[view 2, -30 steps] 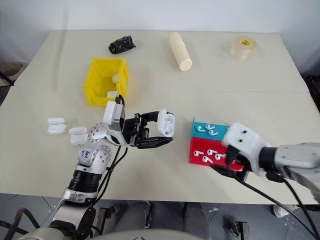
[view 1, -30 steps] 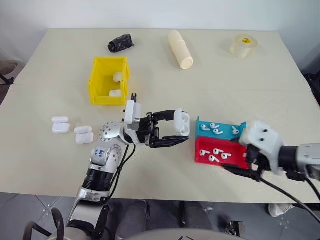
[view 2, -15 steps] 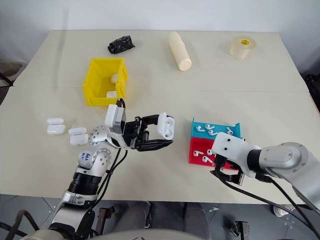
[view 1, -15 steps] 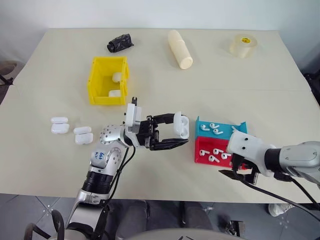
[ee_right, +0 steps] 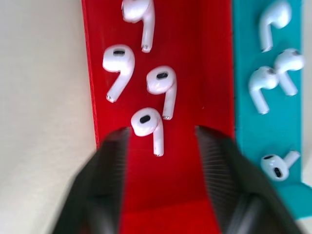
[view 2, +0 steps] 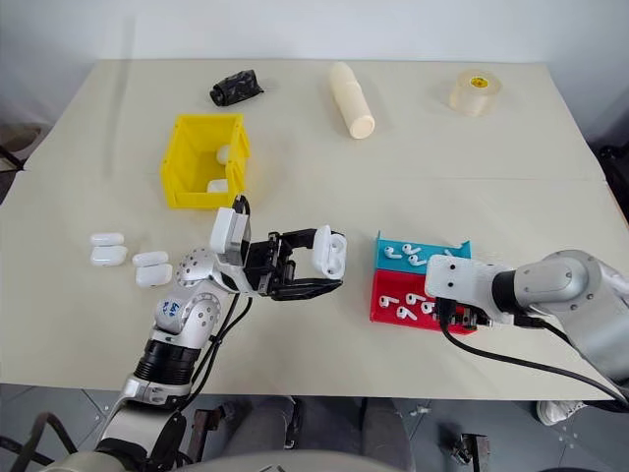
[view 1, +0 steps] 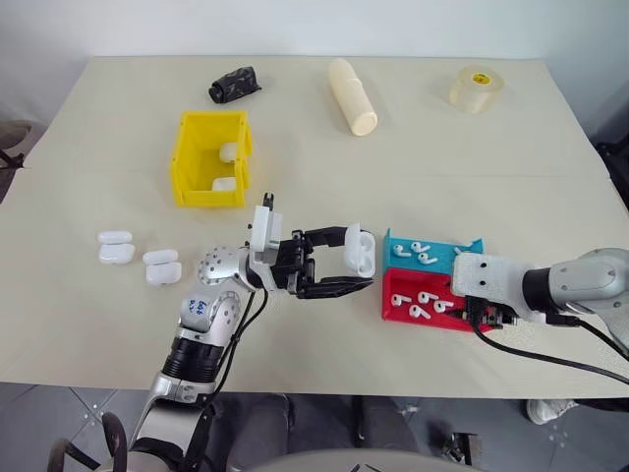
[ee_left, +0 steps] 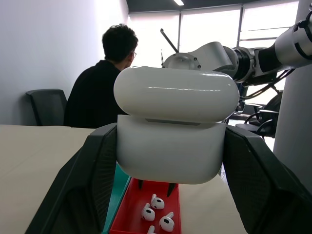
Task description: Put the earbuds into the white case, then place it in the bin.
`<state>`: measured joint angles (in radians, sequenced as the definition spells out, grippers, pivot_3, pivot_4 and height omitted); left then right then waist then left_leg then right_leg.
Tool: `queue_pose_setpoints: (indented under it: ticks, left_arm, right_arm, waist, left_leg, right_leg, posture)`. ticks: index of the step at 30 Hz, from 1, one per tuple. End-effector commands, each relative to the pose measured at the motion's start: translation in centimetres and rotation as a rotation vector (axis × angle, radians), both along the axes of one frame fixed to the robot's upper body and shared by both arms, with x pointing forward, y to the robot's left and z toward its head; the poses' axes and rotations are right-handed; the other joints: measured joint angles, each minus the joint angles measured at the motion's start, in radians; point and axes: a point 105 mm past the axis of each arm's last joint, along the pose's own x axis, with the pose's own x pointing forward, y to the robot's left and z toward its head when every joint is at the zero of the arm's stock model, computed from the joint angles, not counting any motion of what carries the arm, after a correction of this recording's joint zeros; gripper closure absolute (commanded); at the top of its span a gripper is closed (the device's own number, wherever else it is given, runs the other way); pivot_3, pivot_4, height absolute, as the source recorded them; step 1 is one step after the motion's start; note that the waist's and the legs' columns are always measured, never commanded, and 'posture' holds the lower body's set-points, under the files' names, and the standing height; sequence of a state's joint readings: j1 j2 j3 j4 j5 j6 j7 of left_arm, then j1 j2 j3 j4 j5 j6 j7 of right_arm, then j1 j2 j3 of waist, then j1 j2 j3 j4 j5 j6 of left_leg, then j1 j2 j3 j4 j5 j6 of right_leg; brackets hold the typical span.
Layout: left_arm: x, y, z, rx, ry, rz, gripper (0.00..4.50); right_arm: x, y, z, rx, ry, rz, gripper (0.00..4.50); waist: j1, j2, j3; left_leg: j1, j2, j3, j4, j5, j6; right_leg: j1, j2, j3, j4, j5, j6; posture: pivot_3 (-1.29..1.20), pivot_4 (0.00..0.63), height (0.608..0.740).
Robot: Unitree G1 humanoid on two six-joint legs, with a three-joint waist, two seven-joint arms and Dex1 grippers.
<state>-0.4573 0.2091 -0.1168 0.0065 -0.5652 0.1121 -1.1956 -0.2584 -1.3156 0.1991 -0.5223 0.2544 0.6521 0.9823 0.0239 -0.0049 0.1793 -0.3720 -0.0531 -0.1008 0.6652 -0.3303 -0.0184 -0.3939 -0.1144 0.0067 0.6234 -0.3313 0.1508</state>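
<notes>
From the head camera we see the white case clamped between the two fingers of the left gripper, held above the table just left of the red tray. Its lid is flipped open and its long axis runs roughly away from us. The red tray holds four earbuds, and the blue tray touching its far side holds several more. Well to the far left of the red tray, the bin contains two more white cases. The right gripper hangs at the red tray's right end.

In the left wrist view the white case sits upright between the black fingers, lid on top and flipped open, with the red tray beyond it.

In the right wrist view the right gripper is partly open and empty, its fingers straddling one earbud on the red tray floor, stem pointing towards the gripper.
</notes>
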Motion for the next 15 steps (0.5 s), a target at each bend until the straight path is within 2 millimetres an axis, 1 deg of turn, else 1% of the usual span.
queue_pose_setpoints:
  ticks: [1, 10, 15]
  left_arm:
    - [-0.7, 0.1, 1.0, -0.02, -0.047, -0.013, 1.67]
    - [-0.8, 0.2, 0.9, -0.021, -0.043, 0.006, 1.67]
    - [-0.8, 0.3, 1.0, -0.023, -0.042, 0.018, 1.67]
  right_arm:
    - [0.3, 0.4, 0.4, -0.013, -0.017, 0.051, 2.64]
    - [0.7, 1.1, 0.0, -0.042, 0.003, 0.127, 2.64]
    - [0.7, 0.8, -0.7, -0.078, 0.013, 0.142, 2.64]
  waist:
    - [0.0, 0.0, 0.0]
    - [0.0, 0.0, 0.0]
    - [0.0, 0.0, 0.0]
  left_leg:
    - [0.0, 0.0, 0.0, 0.0, 0.0, 0.0]
    - [0.0, 0.001, 0.0, 0.0, 0.0, 0.0]
    - [0.0, 0.001, 0.0, 0.0, 0.0, 0.0]
  right_leg:
    - [0.0, 0.0, 0.0, 0.0, 0.0, 0.0]
    - [0.0, 0.0, 0.0, 0.0, 0.0, 0.0]
    - [0.0, 0.0, 0.0, 0.0, 0.0, 0.0]
  posture:
    - [0.0, 0.15, 0.74]
    - [0.0, 0.15, 0.74]
    - [0.0, 0.15, 0.74]
